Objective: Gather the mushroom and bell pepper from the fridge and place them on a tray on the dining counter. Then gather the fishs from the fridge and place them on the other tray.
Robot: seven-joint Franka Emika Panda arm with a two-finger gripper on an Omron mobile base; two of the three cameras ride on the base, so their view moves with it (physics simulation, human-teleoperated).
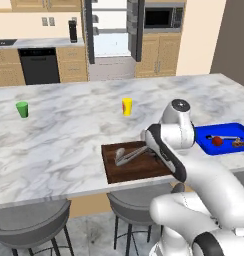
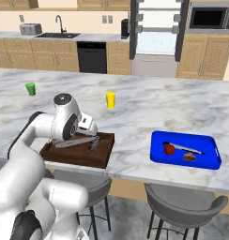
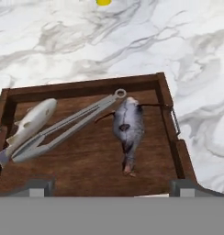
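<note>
With both fish lying in the brown tray (image 3: 86, 170), the second half of the task looks close to done. One fish (image 3: 128, 131) lies right of centre, head toward the far rim, tail toward the camera. The other fish (image 3: 32, 122) lies along the left side, just beside a pair of grey tongs (image 3: 70, 126) that run slantwise across the tray floor. The gripper (image 3: 111, 188) hangs above the near edge of the tray with its jaws spread wide and nothing between them.

On the counter (image 1: 69, 135), the blue tray (image 2: 158, 152) sits well apart to the right, with the red pepper (image 2: 169, 149) and the brown mushroom (image 2: 189, 157) inside it, along with a slim grey utensil. Beyond the counter, the fridge (image 2: 156, 33) stands with its doors open.

Judging from this, the placing step is finished. Next the arm probably needs only to lift straight up and clear of the tray without nudging the fish, tongs or rim.
</note>
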